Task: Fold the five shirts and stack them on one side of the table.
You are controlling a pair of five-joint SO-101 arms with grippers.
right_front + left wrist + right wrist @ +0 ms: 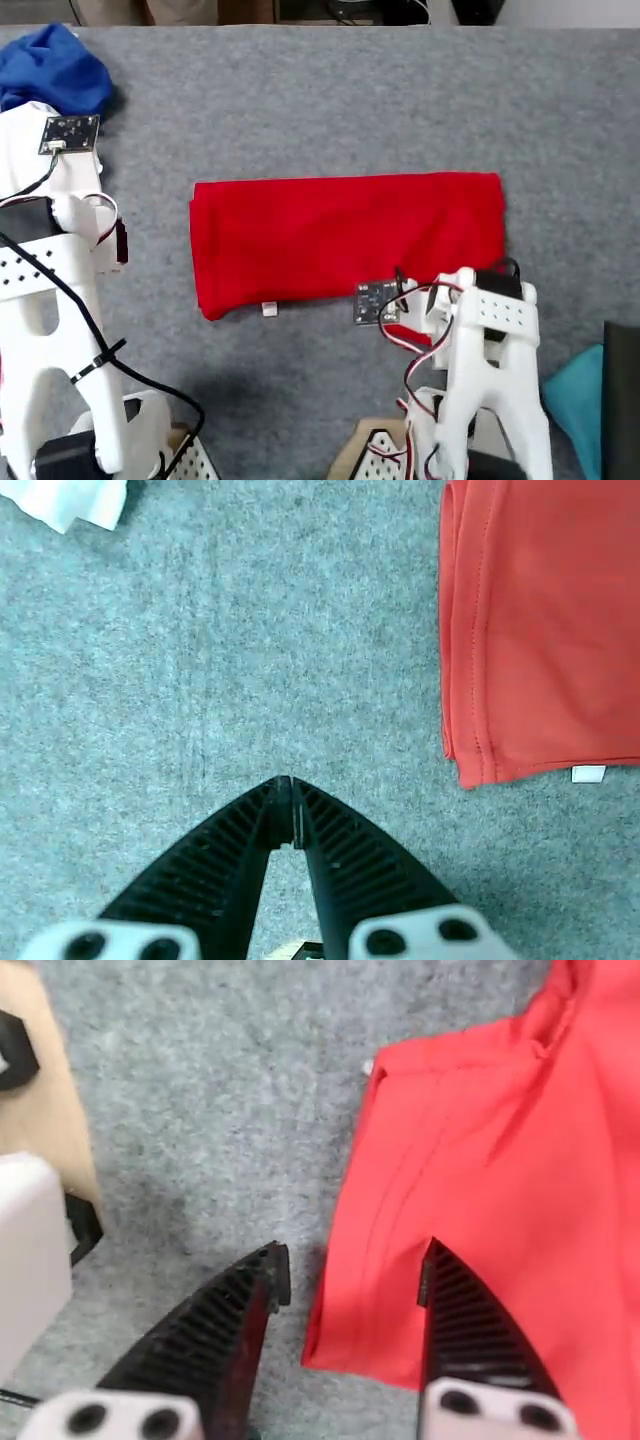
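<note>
Across the middle of the grey table (300,110), found the red shirt (345,240) folded into a long flat band, laid side to side as seen from above. Noted a small white tag (269,309) poking out at the near edge, close to the end on the left arm's side. Saw the left gripper (288,805) closed tight with nothing between its black ribbed fingers (200,880), hanging over bare felt just beside the shirt's short end and apart from the cloth. Spotted the right gripper (352,1265) partly open at the near corner of the shirt on the right arm's side, with one finger over red cloth, the other over grey felt, and the folded edge between them. Could not judge any contact with the fabric. Picked out a crumpled blue shirt (55,70) at the far left corner of the table. Caught a scrap of white cloth (65,500) on the felt, well away from the red shirt. Made out a teal shirt (575,395) at the near right edge, beside the right arm's base and well apart from the red one.
</note>
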